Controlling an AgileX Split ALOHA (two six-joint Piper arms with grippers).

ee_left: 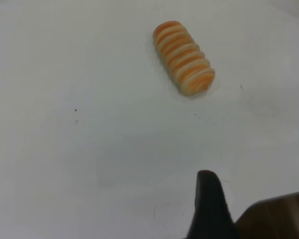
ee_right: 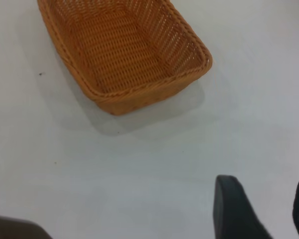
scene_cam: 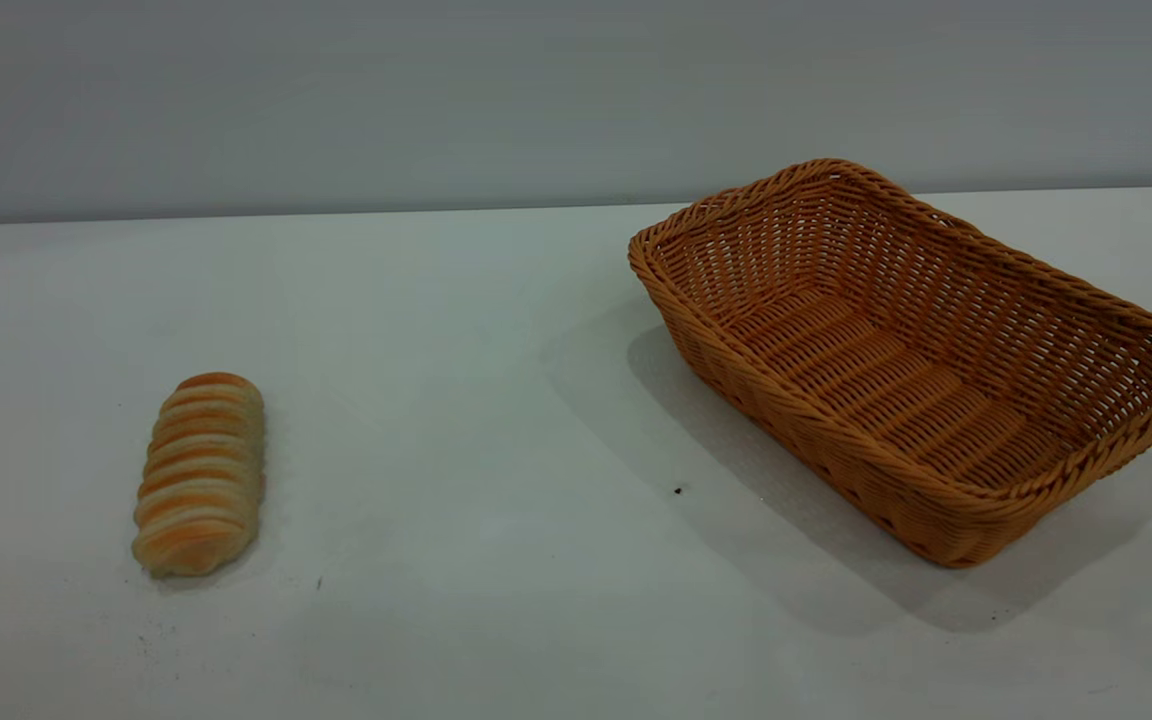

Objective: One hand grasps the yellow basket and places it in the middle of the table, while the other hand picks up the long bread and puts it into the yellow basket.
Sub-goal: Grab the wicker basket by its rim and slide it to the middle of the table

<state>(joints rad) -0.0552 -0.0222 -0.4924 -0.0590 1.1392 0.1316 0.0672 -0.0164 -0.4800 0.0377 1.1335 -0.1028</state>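
Orange-tan woven wicker basket (scene_cam: 921, 360) sits empty, off to table's (scene_cam: 456, 400) right side, well ahead of right gripper (ee_right: 268, 209); fingers (ee_right: 234, 209) spread, holding nothing. Striped oblong bread roll (scene_cam: 200, 475) lies well ahead of left gripper (ee_left: 211, 209), one finger showing; can't tell state. Nothing grasped yet.

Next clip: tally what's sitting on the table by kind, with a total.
Woven baskets: 1, the yellow basket, empty, on the right side of the table.
Bread rolls: 1, the long bread, lying on the left side.
Total: 2 things, well apart from each other.
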